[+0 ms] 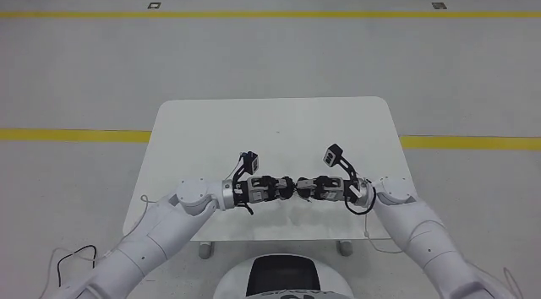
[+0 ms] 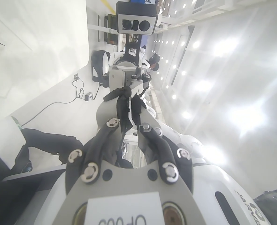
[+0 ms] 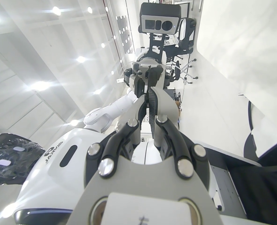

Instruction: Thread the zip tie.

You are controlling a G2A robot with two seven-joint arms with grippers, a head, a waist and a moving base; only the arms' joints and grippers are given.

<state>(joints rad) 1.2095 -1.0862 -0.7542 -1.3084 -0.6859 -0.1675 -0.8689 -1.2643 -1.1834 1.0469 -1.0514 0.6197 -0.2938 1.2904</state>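
Tools facing, left tool (image 1: 285,187), right tool (image 1: 301,187), above table (image 1: 270,122) near edge

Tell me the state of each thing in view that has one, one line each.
Left tool, held over the table's near edge, tip to tip with the right tool; open or shut unclear.
Right tool, shut, facing the left tool.
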